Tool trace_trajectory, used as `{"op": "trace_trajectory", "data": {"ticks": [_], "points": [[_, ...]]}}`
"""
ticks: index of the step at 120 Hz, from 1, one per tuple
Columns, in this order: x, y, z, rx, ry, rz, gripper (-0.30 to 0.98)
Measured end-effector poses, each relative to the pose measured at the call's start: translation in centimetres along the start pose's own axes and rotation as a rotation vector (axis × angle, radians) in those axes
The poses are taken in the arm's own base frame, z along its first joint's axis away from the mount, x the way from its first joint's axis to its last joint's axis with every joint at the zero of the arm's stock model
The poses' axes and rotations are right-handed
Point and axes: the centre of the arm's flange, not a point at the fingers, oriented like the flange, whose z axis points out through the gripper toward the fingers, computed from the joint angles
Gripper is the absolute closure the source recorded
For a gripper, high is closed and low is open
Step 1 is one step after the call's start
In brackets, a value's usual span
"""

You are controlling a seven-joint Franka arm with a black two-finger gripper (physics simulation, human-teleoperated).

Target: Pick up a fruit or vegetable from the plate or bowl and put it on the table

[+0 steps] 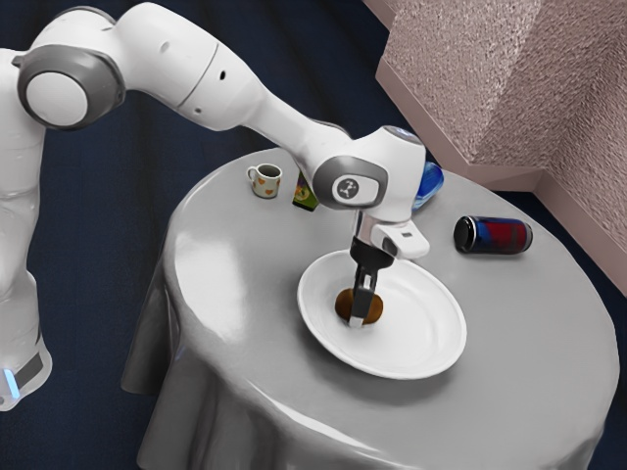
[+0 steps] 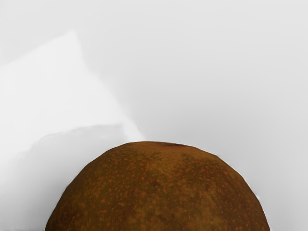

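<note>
My gripper [image 1: 361,302] points down over the white plate [image 1: 431,338] in the exterior view, with its lower end in front of a round brown fruit [image 1: 376,307] and covering the fruit's middle. The fruit is at the plate's left part in that view; whether it rests on the plate or is slightly raised, I cannot tell. Seen from my hand, the speckled brown fruit [image 2: 156,192] is large at the lower edge, close under the hand, with the pale plate surface [image 2: 216,86] behind it. The far side of the fruit is hidden.
On the grey table [image 1: 235,284], a patterned mug [image 1: 265,181] and a green-and-dark packet [image 1: 305,193] stand beyond the plate. A blue item [image 1: 428,186] is partly behind the arm. A dark red and blue can [image 1: 495,235] lies toward the exterior view's right.
</note>
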Motion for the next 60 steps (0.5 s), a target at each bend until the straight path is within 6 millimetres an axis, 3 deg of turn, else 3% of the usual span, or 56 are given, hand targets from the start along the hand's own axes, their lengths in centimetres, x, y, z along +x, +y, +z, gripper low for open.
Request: {"op": "trace_trajectory", "data": {"ticks": [3, 10, 25, 33, 49, 60], "points": [[0.1, -0.2, -0.2, 0.001, 0.004, -0.002, 0.22], [0.7, 0.2, -1.3, 0.009, 0.027, 0.011, 0.31], [2.3, 0.9, -5.4, 0.052, 0.093, 0.048, 0.35], [2.0, 1.2, -7.1, 0.067, 0.103, 0.057, 0.35], [-4.3, 1.3, -10.5, 0.09, 0.095, 0.026, 0.35], [-7.6, -3.5, -10.9, 0.088, 0.073, -0.078, 0.35]]}}
